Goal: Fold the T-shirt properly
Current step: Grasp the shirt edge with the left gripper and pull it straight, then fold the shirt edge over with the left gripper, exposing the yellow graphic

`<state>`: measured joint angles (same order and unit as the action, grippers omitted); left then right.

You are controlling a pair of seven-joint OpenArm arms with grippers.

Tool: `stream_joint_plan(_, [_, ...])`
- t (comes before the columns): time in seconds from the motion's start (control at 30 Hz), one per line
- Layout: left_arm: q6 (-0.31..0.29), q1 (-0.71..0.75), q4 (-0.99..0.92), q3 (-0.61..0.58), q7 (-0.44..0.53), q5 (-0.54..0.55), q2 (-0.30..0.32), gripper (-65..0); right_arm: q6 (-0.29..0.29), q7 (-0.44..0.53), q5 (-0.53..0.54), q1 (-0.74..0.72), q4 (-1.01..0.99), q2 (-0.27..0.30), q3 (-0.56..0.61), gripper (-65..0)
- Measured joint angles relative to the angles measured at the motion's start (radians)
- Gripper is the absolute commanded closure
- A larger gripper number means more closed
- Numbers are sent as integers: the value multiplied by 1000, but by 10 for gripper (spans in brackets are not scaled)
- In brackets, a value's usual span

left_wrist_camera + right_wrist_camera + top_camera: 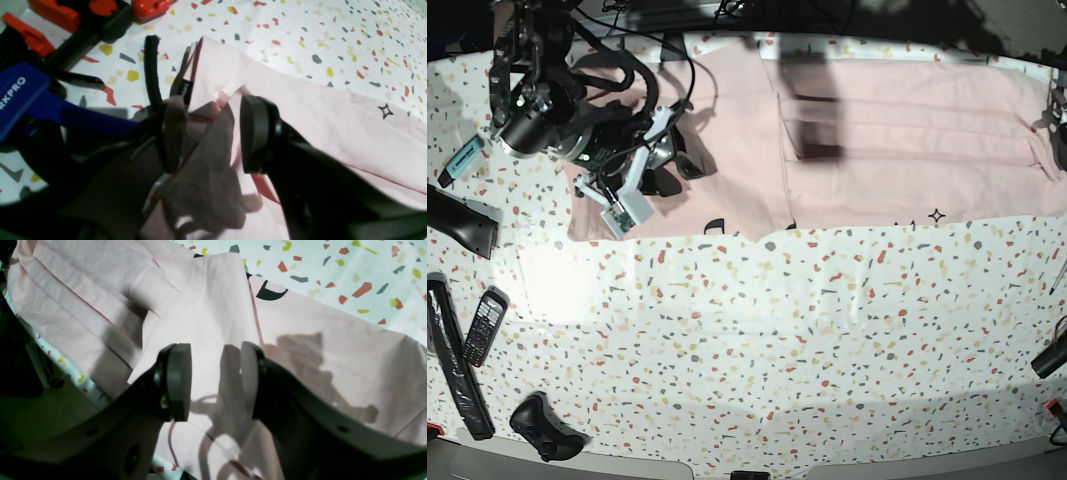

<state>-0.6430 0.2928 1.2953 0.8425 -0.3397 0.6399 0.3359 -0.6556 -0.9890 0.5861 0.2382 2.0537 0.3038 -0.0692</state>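
Note:
The pale pink T-shirt [877, 130] lies spread along the table's far edge, with black lettering peeking out at its near hem [270, 293]. In the left wrist view a bunched fold of the T-shirt [213, 156] sits between the jaws of my left gripper [213, 133]. Those jaws stand apart, open, and cloth lies beyond the fingers. At the shirt's left end my right gripper [215, 380] hovers open well above the cloth. Nothing sits between its pads [178, 380]. In the base view that right gripper [677, 165] is over the left sleeve area.
Orange clamps [66, 13] and a blue clamp [20, 90] sit at the table edge beside the left gripper. On the base view's left lie a teal marker [462, 158], a calculator [484, 325], a long black bar [455, 375] and a black controller [545, 425].

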Motion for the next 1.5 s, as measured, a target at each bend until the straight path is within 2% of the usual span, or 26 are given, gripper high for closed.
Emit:
stream_joint_plan(0.2, [0, -58, -143, 0, -3, -1, 0, -264, 0, -2, 0, 0, 0, 0, 0, -237])
stream_joint_plan(0.3, [-46, -86, -198, -1, 0, 2, 5, -264, 0, -15, 1, 0, 0, 0, 0, -238])
stream_joint_plan(0.57, [-45, -92, -210, -91, 1, 11, 9, -254, 0, -20, 0, 0, 0, 0, 0, -237])
stream_joint_plan(0.63, [-46, -92, -210, -117, 3, 11, 11, -208, 0, -20, 0, 0, 0, 0, 0, -237])
stream_joint_plan(0.77, [-46, -92, -209, -145, 1, 10, 11, 0, 0, -20, 0, 0, 0, 0, 0, -237])
stream_joint_plan(0.97, [-46, -91, -209, -142, -8, 33, 17, 0, 0, -20, 0, 0, 0, 0, 0, -237])
stream_joint_plan(1.1, [-46, -90, -209, -82, -35, 87, 25, 0, 0, -20, 0, 0, 0, 0, 0, -237])
stream_joint_plan(1.2, [-44, -85, -178, -43, -132, 147, 25, 0, 0, -20, 0, 0, 0, 0, 0, -237])
stream_joint_plan(1.3, [-44, -54, -113, -40, -168, 256, 24, 0, 0, -20, 0, 0, 0, 0, 0, -237])
stream_joint_plan(1.37, [-45, -27, -48, -39, -166, 302, 15, 0, 0, -20, 0, 0, 0, 0, 0, -237])
stream_joint_plan(1.5, [-45, 18, 72, -38, -177, 303, -35, 0, 0, -20, 0, 0, 0, 0, 0, -237])
